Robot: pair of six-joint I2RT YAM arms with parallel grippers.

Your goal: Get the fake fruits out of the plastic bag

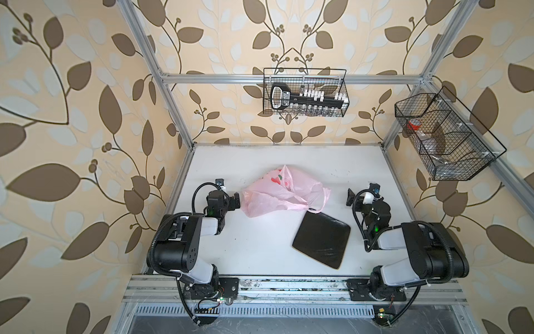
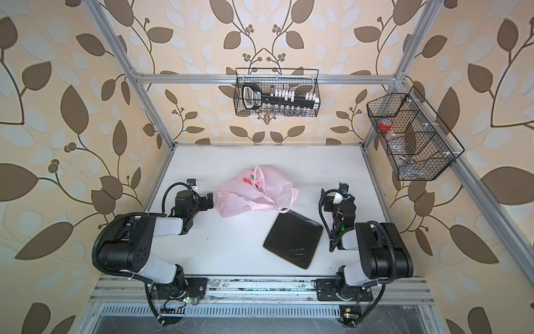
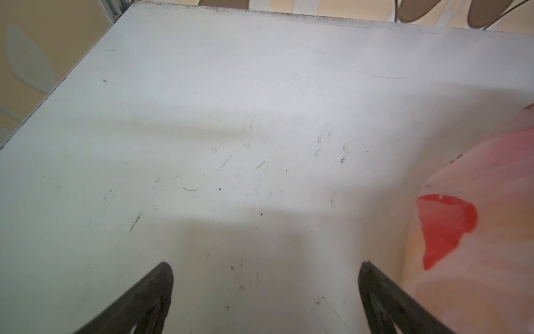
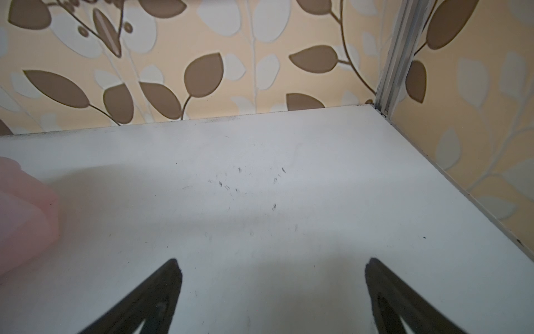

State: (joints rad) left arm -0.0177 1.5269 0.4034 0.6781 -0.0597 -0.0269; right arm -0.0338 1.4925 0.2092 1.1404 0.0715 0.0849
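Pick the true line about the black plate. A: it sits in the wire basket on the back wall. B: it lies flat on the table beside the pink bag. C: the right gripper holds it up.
B: a top view shows the black plate flat on the table, next to the plastic bag.

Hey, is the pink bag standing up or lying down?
Lying down: the bag sags crumpled on the table, one handle loop reaching the plate's corner.
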